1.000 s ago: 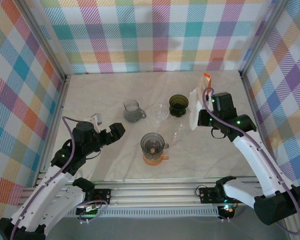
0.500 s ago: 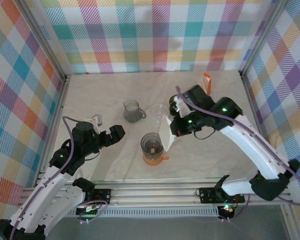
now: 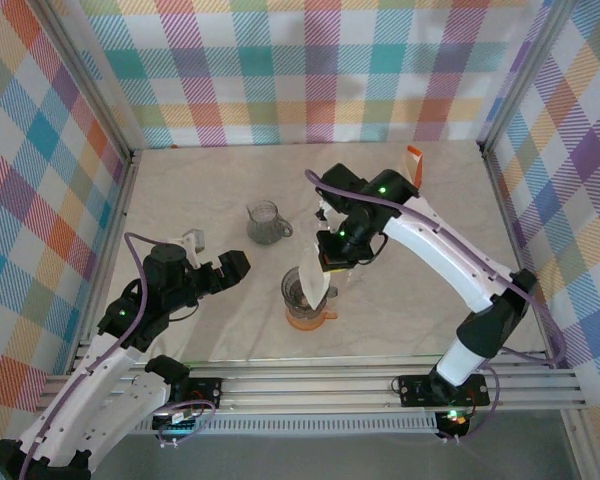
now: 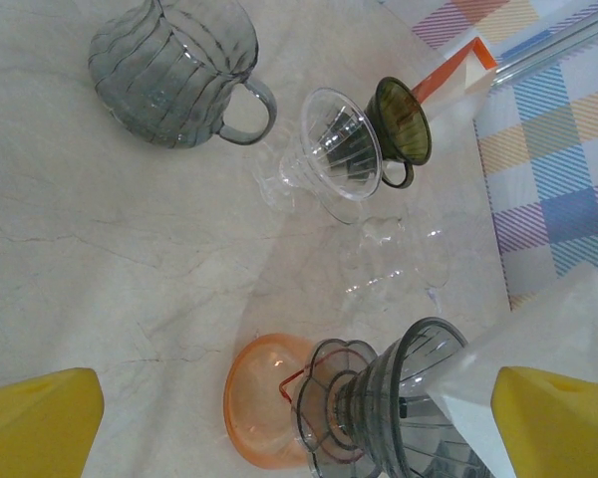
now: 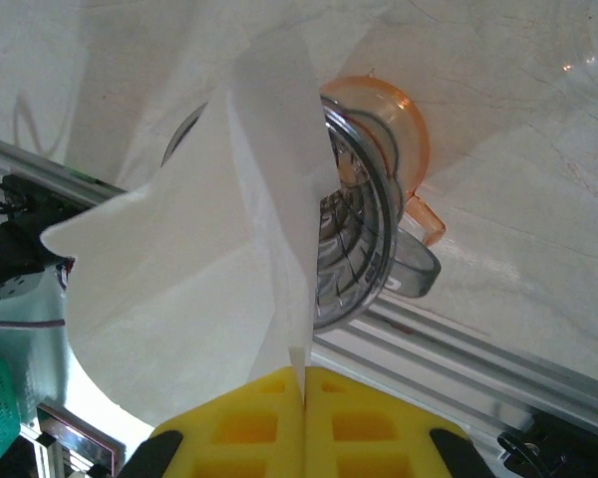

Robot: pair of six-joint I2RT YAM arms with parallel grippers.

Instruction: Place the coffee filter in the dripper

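my top camera sits high above and behind the arm bases. it looks down and forward on the whole table (image 3: 200,190), with the checked walls (image 3: 310,70) at left, right and far. the left wrist camera is low at the near left and faces right and a little far. its picture is rolled, so the dripper (image 4: 399,408) lies sideways at the lower edge and the jug (image 4: 169,65) stands farther. the right wrist camera is very close over the dripper and looks down toward the near rail (image 5: 458,344). all three views share the dripper and the coffee filter (image 5: 179,289).
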